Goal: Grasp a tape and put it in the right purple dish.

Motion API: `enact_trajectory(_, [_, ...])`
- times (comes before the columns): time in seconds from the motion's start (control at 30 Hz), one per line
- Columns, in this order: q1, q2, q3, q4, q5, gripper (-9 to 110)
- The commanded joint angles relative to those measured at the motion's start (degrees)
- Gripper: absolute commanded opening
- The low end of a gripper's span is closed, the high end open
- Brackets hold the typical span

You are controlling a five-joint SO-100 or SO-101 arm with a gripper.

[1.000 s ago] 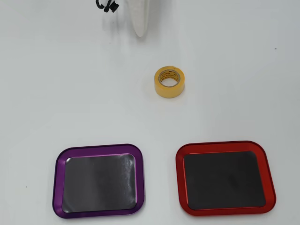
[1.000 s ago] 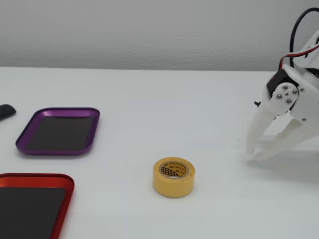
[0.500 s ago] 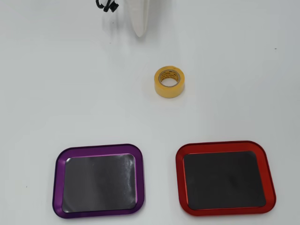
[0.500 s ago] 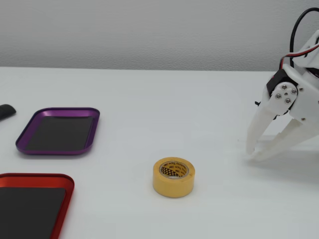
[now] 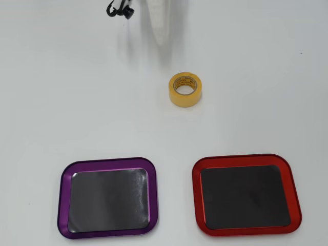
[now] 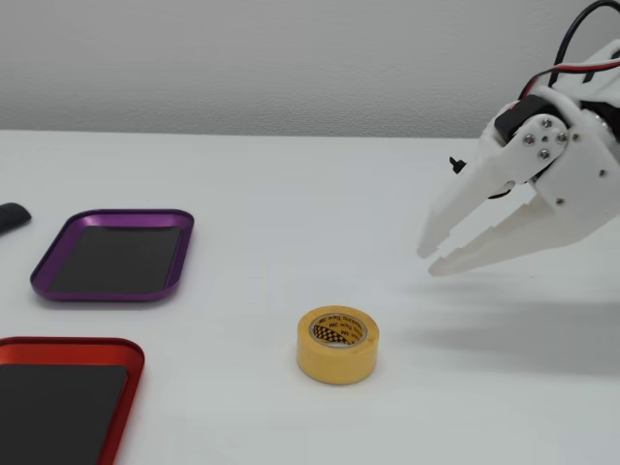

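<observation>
The tape (image 5: 185,99) is a small yellow roll lying flat on the white table, also seen in the fixed view (image 6: 336,364). The purple dish (image 5: 108,163) sits at the lower left of the overhead view and holds nothing; in the fixed view (image 6: 108,294) it is at the left, behind the red one. My white gripper (image 6: 429,263) hangs in the air to the right of the tape and above it, tips down and left, fingers close together and empty. In the overhead view the gripper (image 5: 162,43) is a blurred white shape at the top, beyond the tape.
A red-rimmed dish (image 5: 241,159) of the same shape lies at the lower right of the overhead view and at the bottom left of the fixed view (image 6: 68,345). A black cable (image 5: 119,9) shows at the top edge. A dark object (image 6: 10,217) lies at the far left.
</observation>
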State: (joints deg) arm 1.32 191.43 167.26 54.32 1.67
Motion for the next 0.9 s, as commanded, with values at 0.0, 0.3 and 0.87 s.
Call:
enact_trajectory(0.0, [-2.6,-1.1,-5.9,2.5,-0.3,0])
enact_trajectory(0.3, [-3.3,-39.6,-27.9,7.2,-0.3,12])
enact_trajectory(0.87, [-9.3,-79.4,-51.4,10.6,-6.9,14])
